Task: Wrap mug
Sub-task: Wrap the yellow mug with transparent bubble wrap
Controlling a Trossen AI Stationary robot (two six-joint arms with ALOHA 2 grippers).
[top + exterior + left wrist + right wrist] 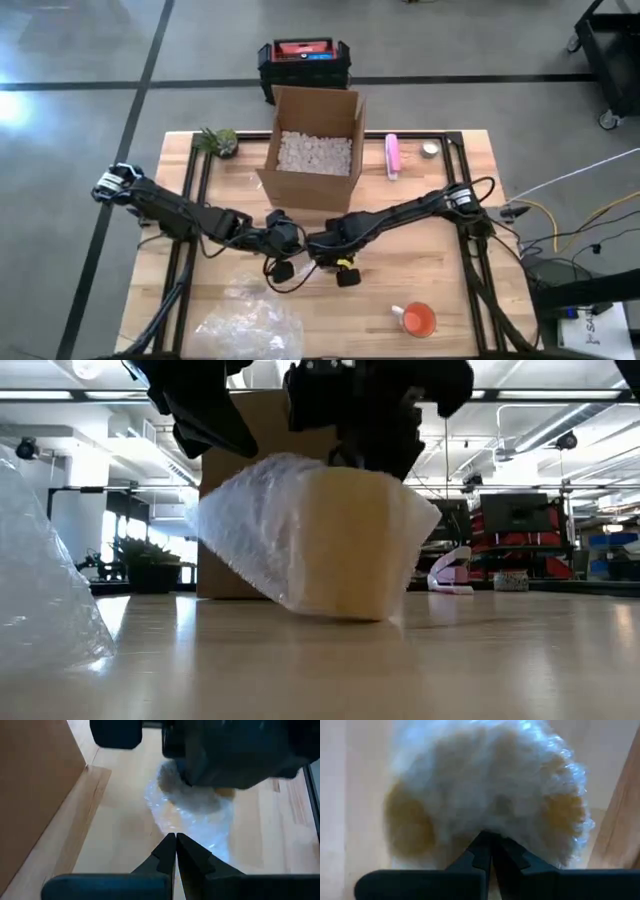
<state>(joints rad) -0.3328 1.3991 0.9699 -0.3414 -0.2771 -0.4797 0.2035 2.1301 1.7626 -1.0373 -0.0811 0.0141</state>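
Note:
A yellowish mug wrapped in clear bubble wrap [330, 540] stands tilted at the table's middle, its lower edge [350, 615] on the wood. In the high view both grippers hide it. My left gripper [285, 242] comes from the left and is shut at the wrap's left upper edge [176, 837]. My right gripper [322, 246] comes from the right, above the bundle, and is shut on the wrap [490, 836]. My left gripper is shut and empty just above the bubble wrap, at the bundle's upper left, slanting down from the table's left. How many layers it has does not show. My right gripper pinches the wrap on top of the mug [492, 827], coming from above. The bundle leans below it, with its lower edge on the table.
An open cardboard box [315, 150] of packing peanuts stands just behind the grippers. A loose heap of bubble wrap [250, 325] lies at the near left, and an orange mug [418, 318] at the near right. A small plant [218, 140], a pink item [393, 155] and a tape roll [430, 150] sit at the far edge.

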